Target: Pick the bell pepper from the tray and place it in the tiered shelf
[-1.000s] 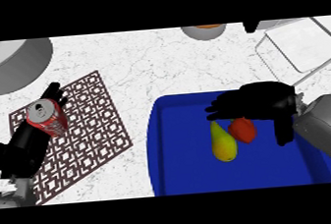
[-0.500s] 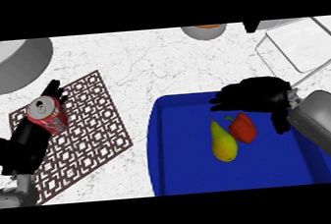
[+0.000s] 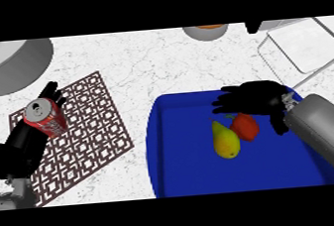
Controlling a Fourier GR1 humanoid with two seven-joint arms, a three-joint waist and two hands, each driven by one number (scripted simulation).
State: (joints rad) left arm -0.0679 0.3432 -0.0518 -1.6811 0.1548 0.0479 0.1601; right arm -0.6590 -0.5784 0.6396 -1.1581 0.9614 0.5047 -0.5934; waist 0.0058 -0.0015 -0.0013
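My right hand point(image 3: 253, 99) has backed off the bell pepper point(image 3: 245, 126), fingers relaxed, holding nothing. Pepper remains in the tray point(image 3: 181, 158) beside the pear point(image 3: 226, 140). No grasp yet; shelf step pending.

The white marbled surface point(image 3: 158, 61) lies bare through the frame's middle, between the brown lattice mat point(image 3: 84, 136) and the blue tray point(image 3: 204, 181). A yellow pear point(image 3: 226, 140) touches the red bell pepper point(image 3: 246, 127); the white wire shelf point(image 3: 308, 49) crowds upper right.
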